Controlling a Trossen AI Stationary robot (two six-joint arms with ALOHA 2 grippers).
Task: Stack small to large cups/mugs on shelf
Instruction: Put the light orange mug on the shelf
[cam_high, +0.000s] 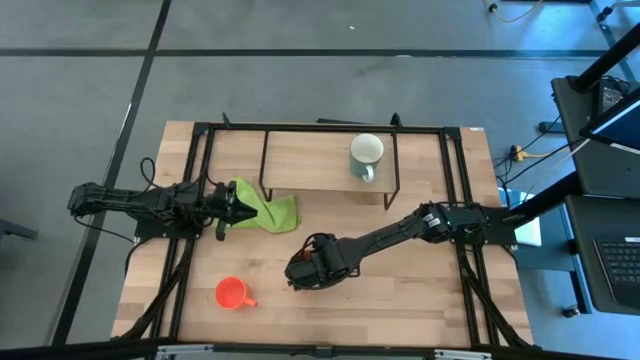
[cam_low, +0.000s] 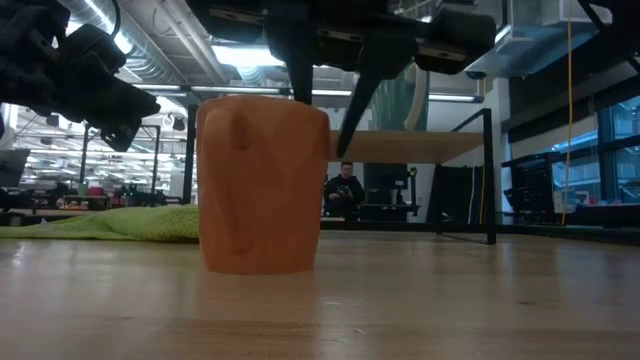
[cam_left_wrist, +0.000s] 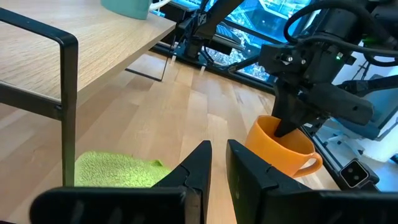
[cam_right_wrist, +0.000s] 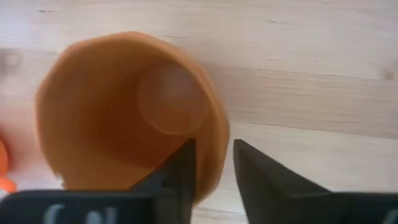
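The brown-orange mug (cam_low: 262, 185) stands upright on its base on the tabletop, near the middle; the right gripper (cam_right_wrist: 214, 168) is over it, closing on its rim. The smallest, orange-red mug (cam_high: 232, 293) stands alone toward the table's near left. The pale green mug (cam_high: 366, 155) stands on the shelf (cam_high: 320, 160), at its right part. My left gripper (cam_left_wrist: 219, 168) hovers shut above the left end of the lime-green cloth (cam_high: 268, 212), holding nothing. My right gripper is closing on the brown-orange mug's rim wall (cam_right_wrist: 214, 146), one finger (cam_right_wrist: 180, 171) inside the cup and one (cam_right_wrist: 252, 177) outside. The fingers come from above, slanting down from the table's right. The mug stands upright with its base on the table (cam_low: 260, 268).
The shelf's black metal legs (cam_left_wrist: 67, 106) stand on the table between the cloth and the far edge. The cloth lies flat in front of the shelf's left part. Bare wood (cam_high: 400, 290) lies to the right of the brown-orange mug. A person (cam_low: 345, 185) sits far behind the table.
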